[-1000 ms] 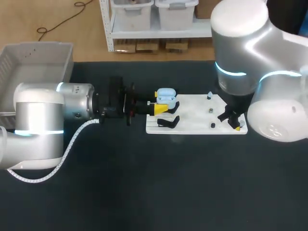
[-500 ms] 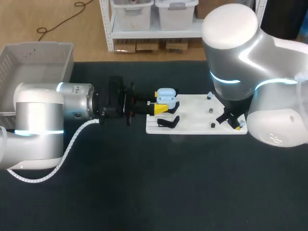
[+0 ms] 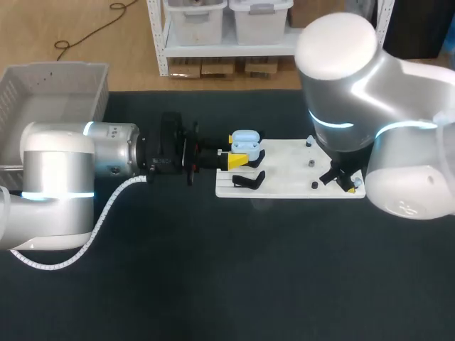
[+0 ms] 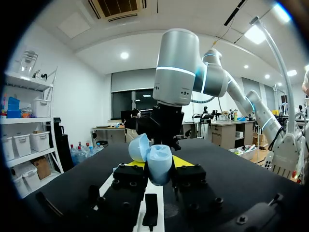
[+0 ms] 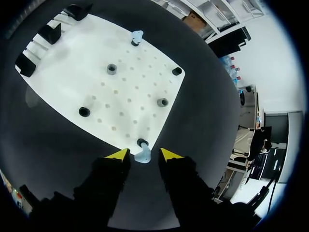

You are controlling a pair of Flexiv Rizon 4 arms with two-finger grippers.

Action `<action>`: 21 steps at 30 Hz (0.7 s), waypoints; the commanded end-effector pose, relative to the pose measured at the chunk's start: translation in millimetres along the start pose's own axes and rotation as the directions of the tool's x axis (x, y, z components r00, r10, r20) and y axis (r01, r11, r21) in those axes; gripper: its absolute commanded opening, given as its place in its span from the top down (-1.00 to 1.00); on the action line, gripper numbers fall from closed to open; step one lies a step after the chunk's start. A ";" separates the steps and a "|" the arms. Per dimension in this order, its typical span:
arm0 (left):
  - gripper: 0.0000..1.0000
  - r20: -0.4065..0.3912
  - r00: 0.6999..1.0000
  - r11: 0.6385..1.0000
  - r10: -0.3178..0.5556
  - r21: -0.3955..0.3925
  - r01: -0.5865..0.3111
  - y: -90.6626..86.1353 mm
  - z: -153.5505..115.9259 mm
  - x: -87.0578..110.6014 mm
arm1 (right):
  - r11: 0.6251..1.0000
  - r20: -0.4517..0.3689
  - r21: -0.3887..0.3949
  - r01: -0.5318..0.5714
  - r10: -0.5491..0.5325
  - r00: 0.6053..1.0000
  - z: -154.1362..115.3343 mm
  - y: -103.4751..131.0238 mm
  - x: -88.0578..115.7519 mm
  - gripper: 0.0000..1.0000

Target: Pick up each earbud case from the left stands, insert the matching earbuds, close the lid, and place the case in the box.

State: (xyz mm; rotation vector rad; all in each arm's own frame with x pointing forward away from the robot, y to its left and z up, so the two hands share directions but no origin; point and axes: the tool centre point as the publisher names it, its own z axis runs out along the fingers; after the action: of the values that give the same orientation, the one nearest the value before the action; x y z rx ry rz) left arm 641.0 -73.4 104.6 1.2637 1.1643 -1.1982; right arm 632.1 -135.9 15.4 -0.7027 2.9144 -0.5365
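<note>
My left gripper (image 3: 238,158) is shut on a light blue earbud case (image 3: 245,140), whose lid stands open, over the left end of the white board (image 3: 291,186). In the left wrist view the case (image 4: 155,163) sits between the yellow tips of that gripper (image 4: 158,168). At the board's right edge my right gripper (image 3: 346,183) points down. The right wrist view shows this gripper (image 5: 143,154) open, with a light blue earbud (image 5: 143,156) in the gap between its tips, by a black peg (image 5: 141,143). A second earbud (image 5: 136,35) stands on a far peg.
An empty black stand (image 3: 249,180) sits at the board's left end, beside the one under the case. Several dark pegs (image 5: 111,68) dot the board. A grey box (image 3: 53,92) stands at the table's far left corner.
My right arm's upper links have swung a little to the left, while its gripper stays at the board's right edge. The left arm and the case have not moved.
</note>
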 end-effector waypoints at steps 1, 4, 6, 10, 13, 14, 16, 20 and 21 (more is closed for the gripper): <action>1.00 0.002 1.000 1.000 0.002 -0.003 -0.002 -0.8 0.0 0.8 | 1.000 0.014 0.017 -0.007 0.007 1.000 1.6 1.1 0.6 0.27; 1.00 0.002 1.000 1.000 0.002 -0.003 -0.002 -0.8 0.0 0.8 | 1.000 0.018 0.021 -0.009 0.008 1.000 1.6 1.0 0.4 0.33; 1.00 0.002 1.000 1.000 0.002 -0.003 -0.002 -0.8 0.0 0.8 | 1.000 0.020 0.024 -0.010 0.010 1.000 1.9 0.0 -0.2 0.36; 1.00 0.002 1.000 1.000 0.002 -0.003 -0.002 -0.8 0.0 0.8 | 1.000 0.017 0.027 -0.014 0.014 1.000 2.5 -0.6 -0.1 0.43; 1.00 0.002 1.000 1.000 0.002 -0.003 -0.002 -0.8 0.0 0.8 | 0.999 0.016 0.029 -0.015 0.014 1.000 2.9 -0.7 -0.1 0.42; 1.00 0.002 1.000 1.000 0.002 -0.003 -0.002 -0.8 0.0 0.8 | 0.999 0.015 0.029 -0.015 0.015 1.000 3.1 -0.7 -0.1 0.41; 1.00 0.002 1.000 1.000 0.002 -0.003 -0.002 -0.8 0.0 0.8 | 0.999 0.013 0.031 -0.016 0.015 1.000 3.8 -0.6 0.3 0.40; 1.00 0.002 1.000 1.000 0.002 -0.003 -0.002 -0.8 0.0 0.8 | 0.999 0.011 0.032 -0.017 0.017 1.000 4.3 -0.6 0.7 0.42; 1.00 0.002 1.000 1.000 0.002 -0.003 -0.002 -0.8 0.0 0.8 | 0.999 0.011 0.034 -0.017 0.017 1.000 4.4 -0.5 0.8 0.43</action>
State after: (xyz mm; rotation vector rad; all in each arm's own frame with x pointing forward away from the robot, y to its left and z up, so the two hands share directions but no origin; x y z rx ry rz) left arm 641.0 -73.4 104.6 1.2637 1.1643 -1.1982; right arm 633.2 -138.3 12.4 -0.6775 2.8962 -0.5734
